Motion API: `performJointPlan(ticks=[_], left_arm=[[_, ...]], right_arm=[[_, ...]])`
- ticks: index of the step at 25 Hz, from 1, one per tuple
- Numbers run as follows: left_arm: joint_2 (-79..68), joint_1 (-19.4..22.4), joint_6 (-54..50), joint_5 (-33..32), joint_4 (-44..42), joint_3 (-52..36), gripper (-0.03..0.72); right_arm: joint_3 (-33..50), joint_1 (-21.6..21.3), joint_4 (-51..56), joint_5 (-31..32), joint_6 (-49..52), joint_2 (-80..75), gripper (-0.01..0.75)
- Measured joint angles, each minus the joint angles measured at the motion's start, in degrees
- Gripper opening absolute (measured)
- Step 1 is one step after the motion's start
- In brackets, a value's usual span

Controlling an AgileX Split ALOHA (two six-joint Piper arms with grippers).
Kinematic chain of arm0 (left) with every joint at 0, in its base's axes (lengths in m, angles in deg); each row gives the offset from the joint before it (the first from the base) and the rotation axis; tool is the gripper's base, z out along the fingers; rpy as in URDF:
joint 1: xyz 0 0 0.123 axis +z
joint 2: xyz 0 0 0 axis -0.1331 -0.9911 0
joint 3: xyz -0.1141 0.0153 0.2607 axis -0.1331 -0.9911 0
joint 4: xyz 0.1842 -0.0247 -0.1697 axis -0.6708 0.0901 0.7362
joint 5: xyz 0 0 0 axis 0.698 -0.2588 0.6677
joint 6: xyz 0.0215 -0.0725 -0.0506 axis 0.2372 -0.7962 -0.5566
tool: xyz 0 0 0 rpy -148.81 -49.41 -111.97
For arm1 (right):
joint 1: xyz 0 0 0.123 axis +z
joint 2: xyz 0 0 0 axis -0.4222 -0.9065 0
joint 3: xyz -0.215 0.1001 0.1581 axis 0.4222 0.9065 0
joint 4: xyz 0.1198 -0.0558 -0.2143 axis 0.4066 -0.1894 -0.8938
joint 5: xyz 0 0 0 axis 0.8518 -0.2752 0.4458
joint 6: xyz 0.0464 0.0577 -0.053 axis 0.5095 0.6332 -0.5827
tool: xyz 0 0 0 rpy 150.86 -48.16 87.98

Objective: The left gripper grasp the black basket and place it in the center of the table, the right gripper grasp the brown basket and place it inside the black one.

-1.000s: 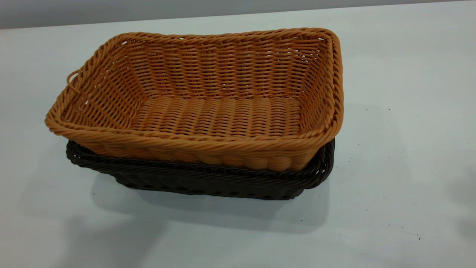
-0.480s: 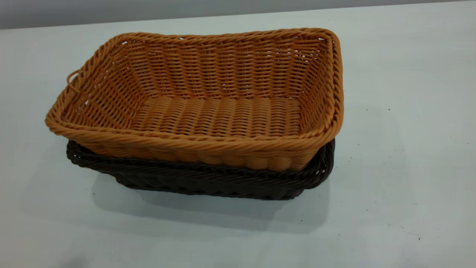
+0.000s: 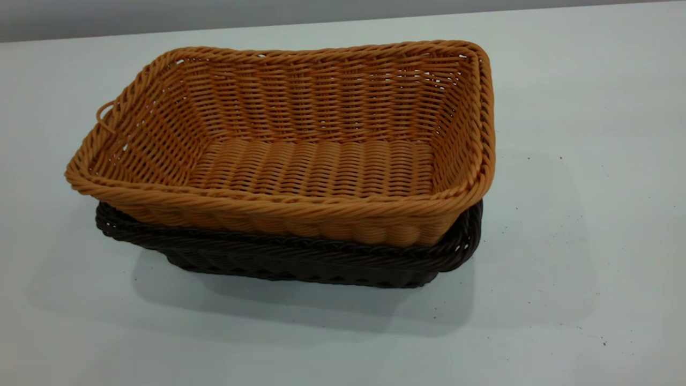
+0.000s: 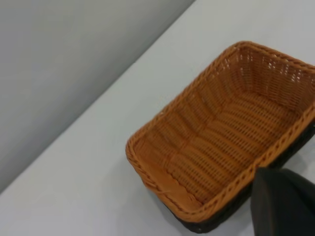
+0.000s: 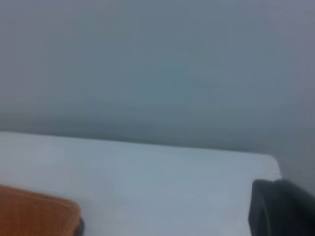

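The brown basket (image 3: 300,161) sits nested inside the black basket (image 3: 300,262) in the middle of the table (image 3: 563,241). Only the black basket's braided rim and lower wall show beneath it. The brown basket's small loop is on its left short end. Neither gripper shows in the exterior view. In the left wrist view the brown basket (image 4: 226,142) lies below and apart from my left gripper (image 4: 283,201), of which only a dark part shows. In the right wrist view my right gripper (image 5: 280,209) is a dark part off to the side of the brown basket's corner (image 5: 34,214).
A grey wall (image 3: 161,16) runs behind the table's far edge. Bare table surface lies on every side of the stacked baskets, with a few tiny dark specks (image 3: 560,157) to the right.
The faint shadows at the lower left and far right of the table have faded out. The baskets have not moved.
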Motion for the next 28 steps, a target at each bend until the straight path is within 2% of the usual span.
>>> performJointPlan(ticks=[6,13,20,25,28], left_arm=[[0.0,0.0,-3.0,-6.2,0.4,0.0,-0.001],[0.0,0.0,-7.5,-12.5,0.5,0.0,-0.001],[0.0,0.0,-12.8,-12.5,0.8,-3.8,-0.001],[0.0,0.0,-12.8,-12.3,3.4,-10.7,-0.001],[0.0,0.0,-12.9,-8.8,4.9,-13.6,-0.001]], right_arm=[[3.4,0.0,1.0,-0.1,-2.9,6.8,0.006],[14.4,-0.1,7.0,-0.1,-2.3,14.4,0.006],[27.4,-0.1,9.6,-0.3,-1.2,18.8,0.006],[34.9,-0.1,9.9,-5.5,-0.2,22.1,0.006],[39.1,-0.1,11.8,-8.4,1.3,24.3,0.006]])
